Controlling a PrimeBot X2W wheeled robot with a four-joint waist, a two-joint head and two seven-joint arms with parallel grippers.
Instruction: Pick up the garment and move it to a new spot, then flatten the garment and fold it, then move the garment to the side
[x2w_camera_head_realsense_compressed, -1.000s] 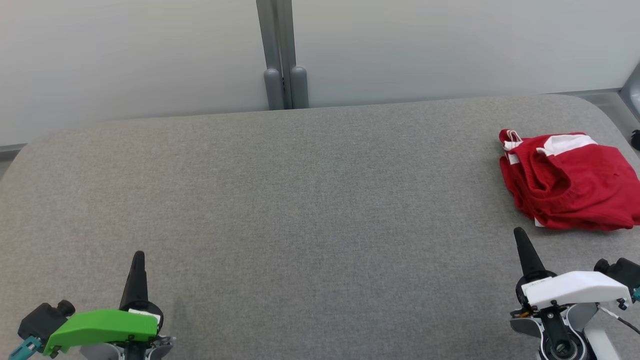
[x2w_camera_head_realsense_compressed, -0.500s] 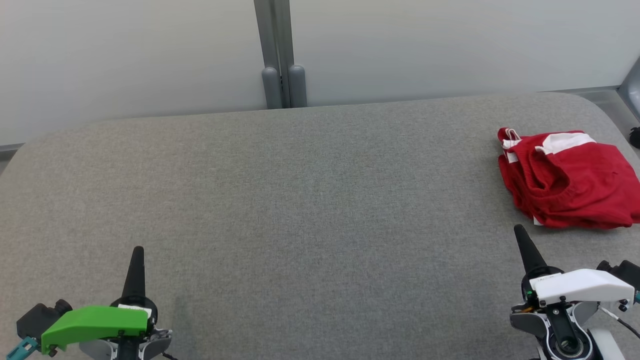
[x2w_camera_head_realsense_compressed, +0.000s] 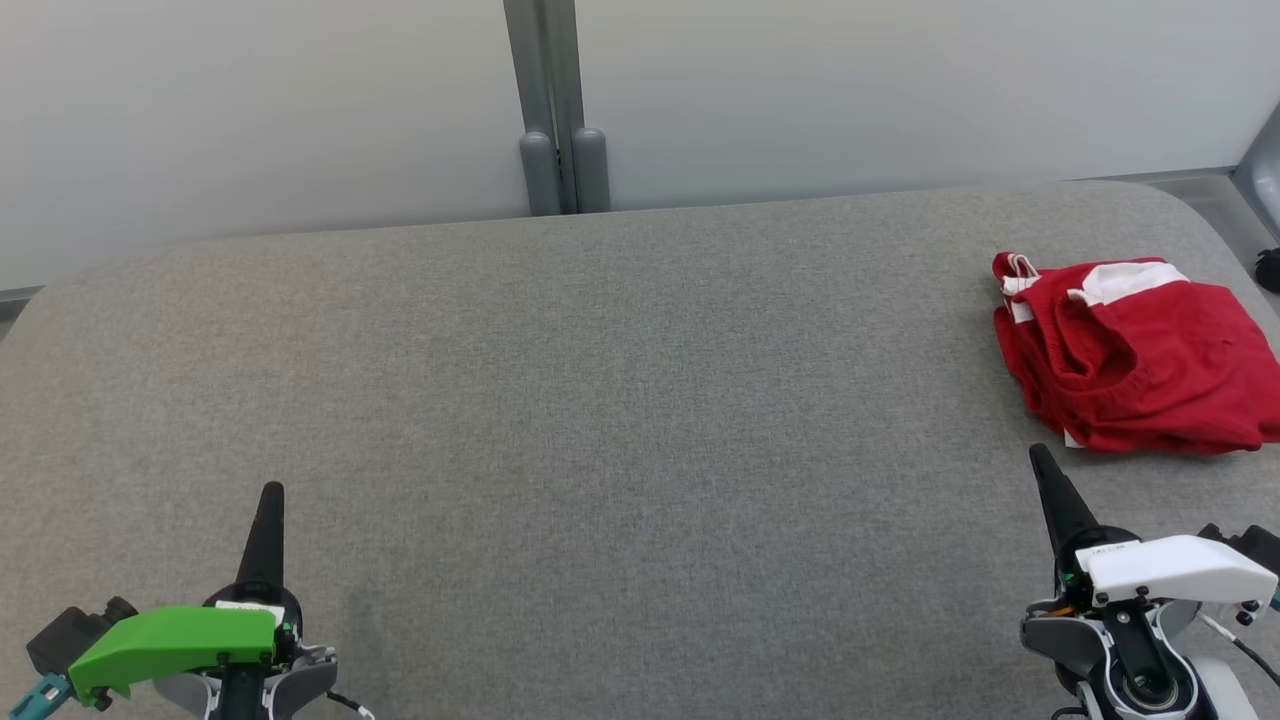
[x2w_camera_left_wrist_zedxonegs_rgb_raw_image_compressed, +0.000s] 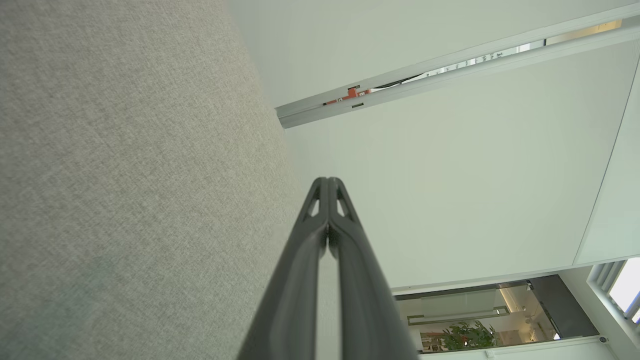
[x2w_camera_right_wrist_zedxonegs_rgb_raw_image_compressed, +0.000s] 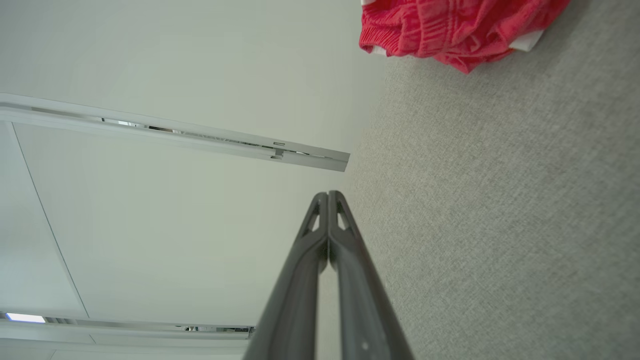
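A red garment (x2w_camera_head_realsense_compressed: 1135, 355) with white trim lies folded at the far right of the grey fabric table (x2w_camera_head_realsense_compressed: 620, 400). Its edge also shows at the top of the right wrist view as the garment (x2w_camera_right_wrist_zedxonegs_rgb_raw_image_compressed: 450, 30). My right gripper (x2w_camera_head_realsense_compressed: 1042, 462) hovers just in front of the garment, shut and holding nothing, fingers pressed together (x2w_camera_right_wrist_zedxonegs_rgb_raw_image_compressed: 328, 196). My left gripper (x2w_camera_head_realsense_compressed: 271, 492) sits low at the near left, far from the garment, also shut and empty (x2w_camera_left_wrist_zedxonegs_rgb_raw_image_compressed: 327, 181).
A pale wall runs behind the table, with a grey post (x2w_camera_head_realsense_compressed: 555, 110) at its middle. The table's right edge curves away close beside the garment. A wide stretch of bare grey fabric lies between the two grippers.
The whole picture has shifted slightly, so the camera moved. Both grippers sit a little higher in the view than before. The garment lies as it did.
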